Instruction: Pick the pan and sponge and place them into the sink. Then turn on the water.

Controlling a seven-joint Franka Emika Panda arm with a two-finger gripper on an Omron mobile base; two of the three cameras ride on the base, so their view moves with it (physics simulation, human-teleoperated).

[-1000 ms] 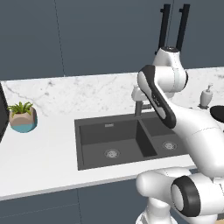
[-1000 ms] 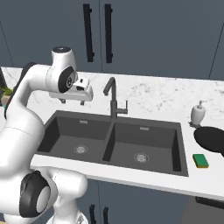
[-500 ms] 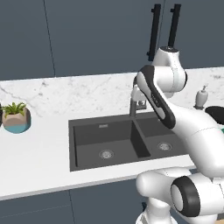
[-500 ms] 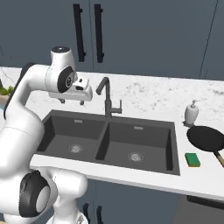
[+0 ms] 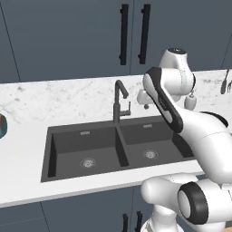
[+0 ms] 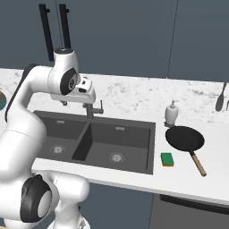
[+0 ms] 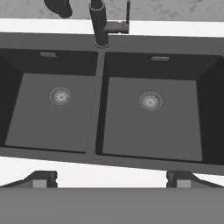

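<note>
Above the matte grey double-basin sink (image 7: 98, 144), wide-spread empty fingers (image 7: 43, 178) (round black pan (image 6: 184, 138) on marble).

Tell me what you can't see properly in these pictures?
- Pan: left base view, mostly hidden behind the arm; the right base view shows it whole.
- Plant pot: left base view, cut off by the left edge.
- Faucet: hand view, its top is cut off by the upper edge.
- Utensil hanging on the marble wall: right base view, too small to name.
</note>
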